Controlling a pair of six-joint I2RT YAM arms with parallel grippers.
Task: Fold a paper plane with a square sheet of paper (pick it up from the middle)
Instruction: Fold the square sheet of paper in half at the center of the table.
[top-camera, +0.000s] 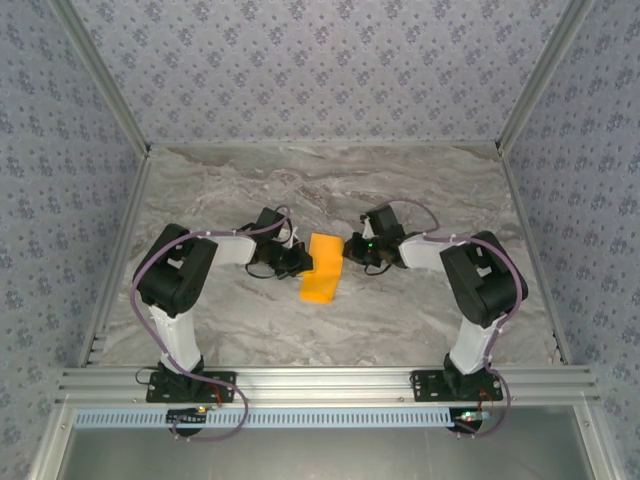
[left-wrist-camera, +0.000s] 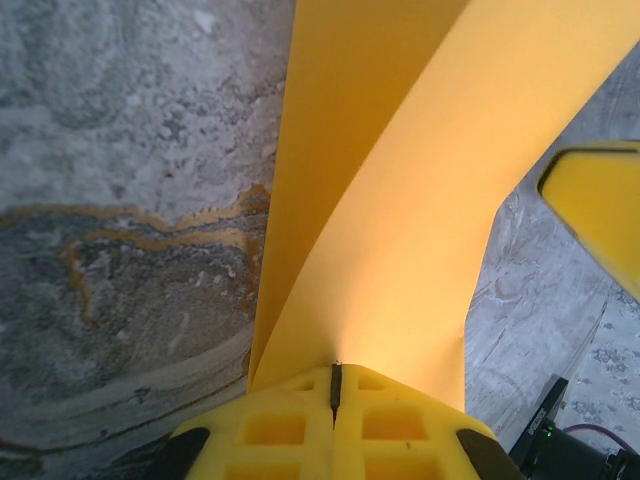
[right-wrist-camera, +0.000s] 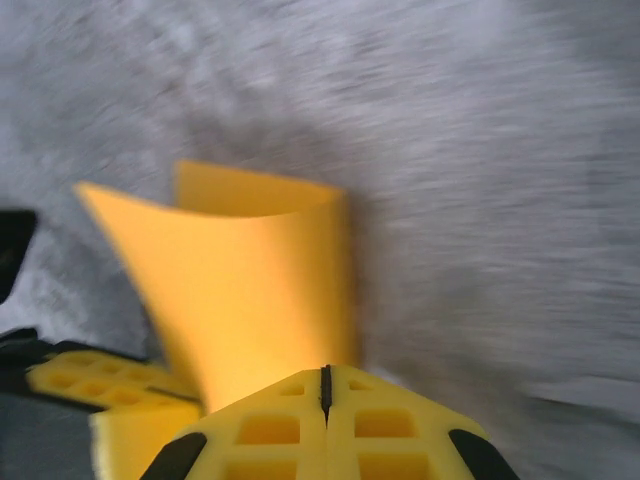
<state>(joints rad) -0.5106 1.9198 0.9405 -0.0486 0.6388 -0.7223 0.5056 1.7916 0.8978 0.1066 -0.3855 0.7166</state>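
The square sheet of paper (top-camera: 322, 268) sits in the middle of the marbled tabletop (top-camera: 420, 190), bent so that from above it reads as a narrow bright-orange strip running near to far between the two arms. On its left side the left claw (top-camera: 300, 262) meets it. In the left wrist view that claw (left-wrist-camera: 336, 385) has its yellow fingers pressed together, only a thin dark seam between them, pinching the paper's edge. The sheet (left-wrist-camera: 380, 200) rises from the pinch in a smooth curve with one flap standing above the grey stone. On the sheet's right side, the right claw (top-camera: 352, 250) reaches it from the opposite direction. In the right wrist view, which is blurred, this claw (right-wrist-camera: 325, 385) is likewise pressed together but does not hold the sheet (right-wrist-camera: 250, 280), which curls upward into an open trough just beyond the fingertips. The left claw's yellow fingers (right-wrist-camera: 90, 385) lie at the lower left there.
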